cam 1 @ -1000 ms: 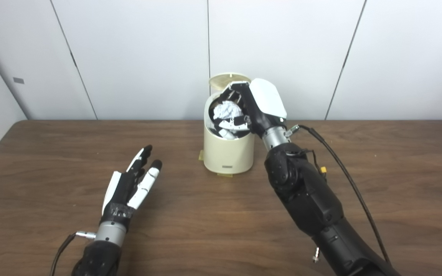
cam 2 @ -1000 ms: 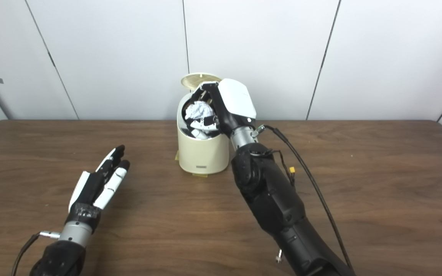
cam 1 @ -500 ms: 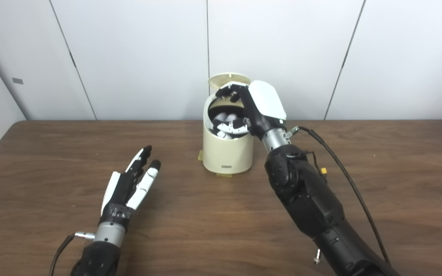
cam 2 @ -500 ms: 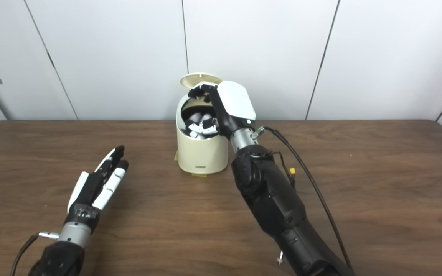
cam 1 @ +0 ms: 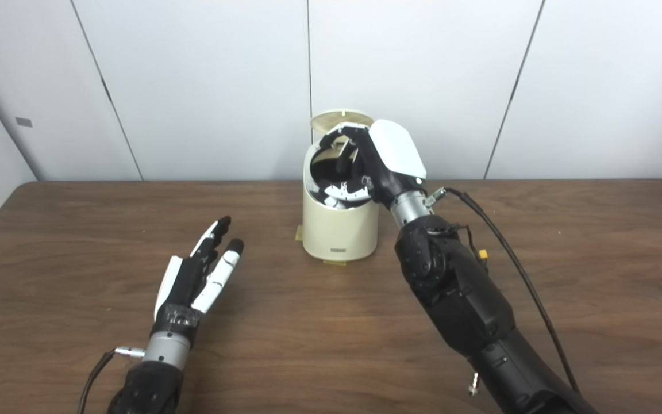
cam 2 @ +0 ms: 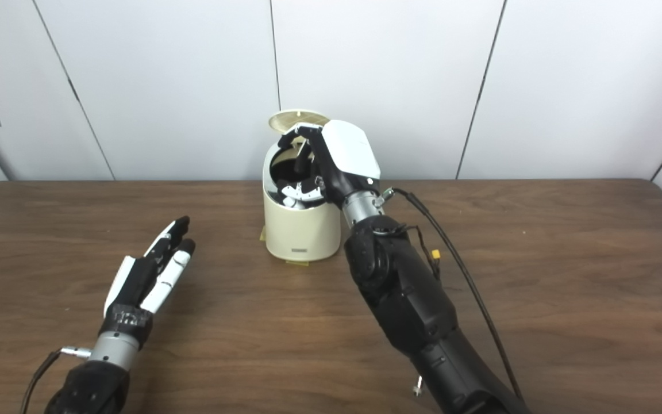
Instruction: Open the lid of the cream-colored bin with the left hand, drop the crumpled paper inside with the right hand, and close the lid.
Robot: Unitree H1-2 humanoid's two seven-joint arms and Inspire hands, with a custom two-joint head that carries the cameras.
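Bin [cam 1: 339,230] mouth under right hand [cam 1: 380,161]

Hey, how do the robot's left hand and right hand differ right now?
The left hand lies low over the brown wooden table, apart from the cream-colored bin; the right hand reaches into the bin's open mouth. The left hand's fingers stretch out straight; the right hand's curl downward. Neither visibly holds anything.

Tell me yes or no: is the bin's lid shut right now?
No: the lid stands raised behind the cream-colored bin, and the right hand reaches into the open mouth.
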